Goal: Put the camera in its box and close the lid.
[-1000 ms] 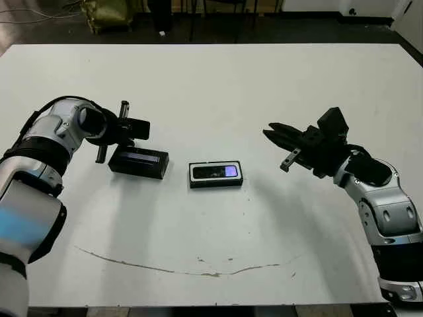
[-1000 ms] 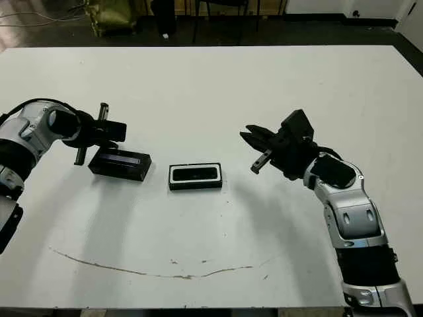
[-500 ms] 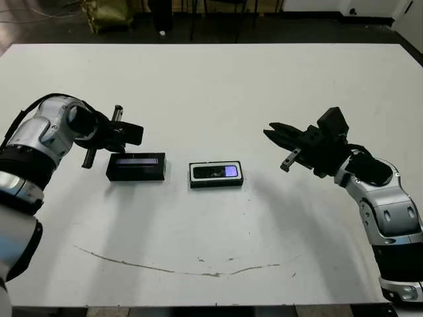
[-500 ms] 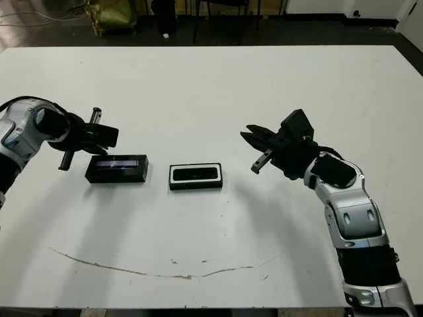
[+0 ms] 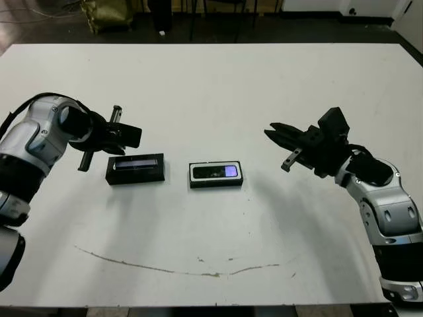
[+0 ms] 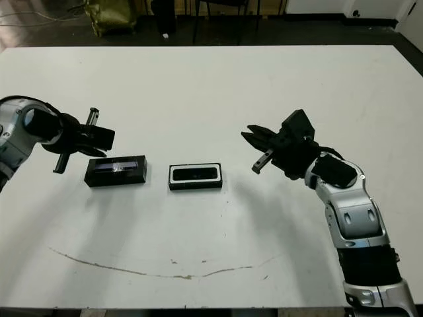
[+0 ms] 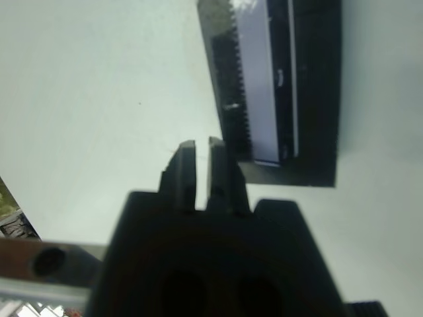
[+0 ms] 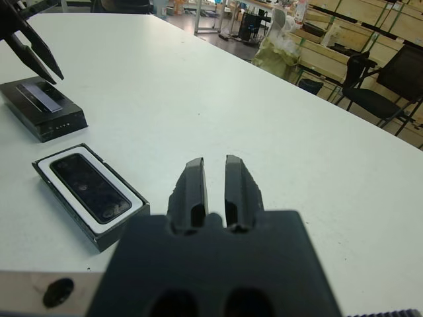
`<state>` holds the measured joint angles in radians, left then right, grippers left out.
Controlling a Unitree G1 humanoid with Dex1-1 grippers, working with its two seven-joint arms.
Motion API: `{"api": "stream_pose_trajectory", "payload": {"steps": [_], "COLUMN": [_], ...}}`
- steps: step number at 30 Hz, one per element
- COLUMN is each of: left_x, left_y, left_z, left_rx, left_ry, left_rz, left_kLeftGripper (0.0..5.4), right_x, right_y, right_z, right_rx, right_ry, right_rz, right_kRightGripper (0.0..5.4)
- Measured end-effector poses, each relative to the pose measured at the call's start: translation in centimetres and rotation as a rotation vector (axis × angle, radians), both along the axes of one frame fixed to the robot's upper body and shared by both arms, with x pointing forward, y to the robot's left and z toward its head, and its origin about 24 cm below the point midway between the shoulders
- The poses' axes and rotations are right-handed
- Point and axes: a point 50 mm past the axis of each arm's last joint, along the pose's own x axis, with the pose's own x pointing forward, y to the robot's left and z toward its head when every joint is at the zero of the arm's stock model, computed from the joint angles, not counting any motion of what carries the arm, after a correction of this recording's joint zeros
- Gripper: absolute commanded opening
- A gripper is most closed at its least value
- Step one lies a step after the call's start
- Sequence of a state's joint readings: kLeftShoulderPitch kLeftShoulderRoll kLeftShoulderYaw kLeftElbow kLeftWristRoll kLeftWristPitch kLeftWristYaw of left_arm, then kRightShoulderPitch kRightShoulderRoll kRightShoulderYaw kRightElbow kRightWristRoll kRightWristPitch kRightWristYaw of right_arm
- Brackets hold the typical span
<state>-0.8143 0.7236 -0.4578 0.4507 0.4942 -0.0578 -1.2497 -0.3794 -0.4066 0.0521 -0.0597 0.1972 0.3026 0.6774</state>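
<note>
Looking down from the head camera, you see the white table (image 5: 211, 86) filling most of the view, with a thin brown scuff line (image 5: 165, 267) running across its near part. Your left arm reaches in from the left and your right arm from the right, both held above the tabletop.

The lid (image 5: 135, 169), a black slab with a pale grey-blue strip on top, lies flat on the table left of centre. Just to its right, apart from it, sits the box (image 5: 215, 175), open, with its white lining showing as a rim. The camera (image 5: 215, 172) lies inside the box, its purplish shiny spot towards the right end.

Your left gripper (image 5: 99, 140) hovers just beyond the lid's left end, not touching it, its two fingers nearly closed and empty. Your right gripper (image 5: 280, 145) hangs well to the right of the box, pointing towards it, its fingers nearly together with only a narrow gap between them, holding nothing.
</note>
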Motion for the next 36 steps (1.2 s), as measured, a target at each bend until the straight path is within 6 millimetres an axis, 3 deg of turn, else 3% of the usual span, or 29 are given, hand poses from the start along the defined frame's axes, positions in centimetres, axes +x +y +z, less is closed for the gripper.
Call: {"api": "stream_pose_trajectory", "payload": {"steps": [36], "left_x": [-1.0], "left_y": [1.1], "left_z": [-0.1], "left_rx": [0.042], "left_ry": [0.063], "left_rz": [0.070], "left_kLeftGripper": [0.00], "right_x": [0.0], "right_y": [-0.1], "right_z": [0.2], "right_rx": [-0.003], "right_ry": [-0.005], "right_rz": [0.000], "right_kRightGripper": [0.01]}}
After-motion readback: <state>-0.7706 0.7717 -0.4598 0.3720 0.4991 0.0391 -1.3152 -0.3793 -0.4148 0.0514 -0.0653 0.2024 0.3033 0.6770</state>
